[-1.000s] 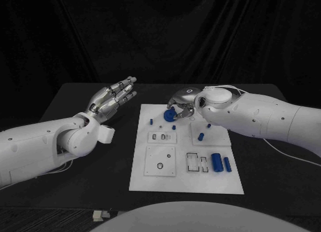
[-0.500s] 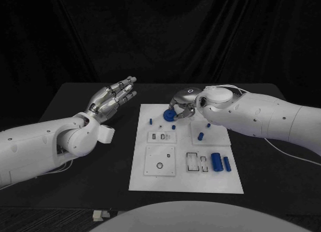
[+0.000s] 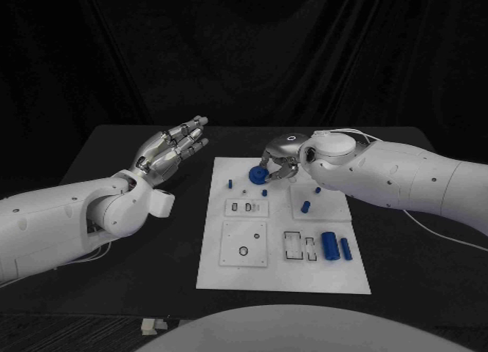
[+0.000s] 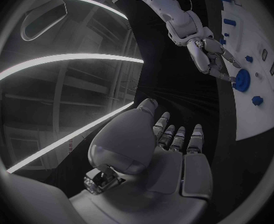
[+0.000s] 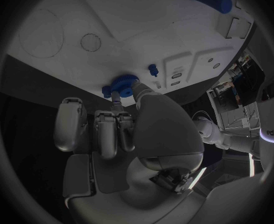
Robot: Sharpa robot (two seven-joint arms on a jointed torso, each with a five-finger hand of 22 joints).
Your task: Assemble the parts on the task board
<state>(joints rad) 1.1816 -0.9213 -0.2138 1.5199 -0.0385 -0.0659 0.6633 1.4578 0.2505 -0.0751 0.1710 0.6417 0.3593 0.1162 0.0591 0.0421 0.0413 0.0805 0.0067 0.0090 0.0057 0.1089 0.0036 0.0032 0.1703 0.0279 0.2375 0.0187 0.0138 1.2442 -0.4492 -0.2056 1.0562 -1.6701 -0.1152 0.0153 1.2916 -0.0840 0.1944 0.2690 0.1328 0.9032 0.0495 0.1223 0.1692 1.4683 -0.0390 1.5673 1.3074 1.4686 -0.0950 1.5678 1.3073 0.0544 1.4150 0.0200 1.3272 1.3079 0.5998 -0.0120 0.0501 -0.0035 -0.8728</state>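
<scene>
Fingers (image 3: pixel 274 163) of my right hand (image 3: pixel 279 154) pinch a round blue part (image 3: pixel 258 174), a disc-like piece, at the far end of the task board (image 3: pixel 286 275); from my right wrist the same disc (image 5: pixel 119 83) sits between my thumb and fingertips, resting on the white surface. My left hand (image 3: pixel 172 147) holds nothing, its fingers stretched out straight and close together, raised over the black table (image 3: pixel 128 242) to the left of the board and well apart from it.

Starting nearest to me, the board's near half carries a square plate with an oval hole (image 3: pixel 244 251) on the left. To its right lie rectangular slots (image 3: pixel 299 246), then a thick blue cylinder (image 3: pixel 329 246) lying lengthwise and a thinner blue rod (image 3: pixel 346 248) just beside it on the right.

Farther on, a small plate with two short slots (image 3: pixel 243 208) sits left of centre, and a blue peg (image 3: pixel 306 206) stands on the raised square block to its right. Beyond that come a small blue stud (image 3: pixel 264 193) near the middle, another small blue piece (image 3: pixel 317 191) near my right wrist, and a short blue peg (image 3: pixel 230 183) toward the board's left edge. The held disc is just past these, near the board's far edge.

From my left wrist I see my right hand (image 4: pixel 213 55) across the table with the disc (image 4: pixel 241 79) at its fingertips, against the board.
</scene>
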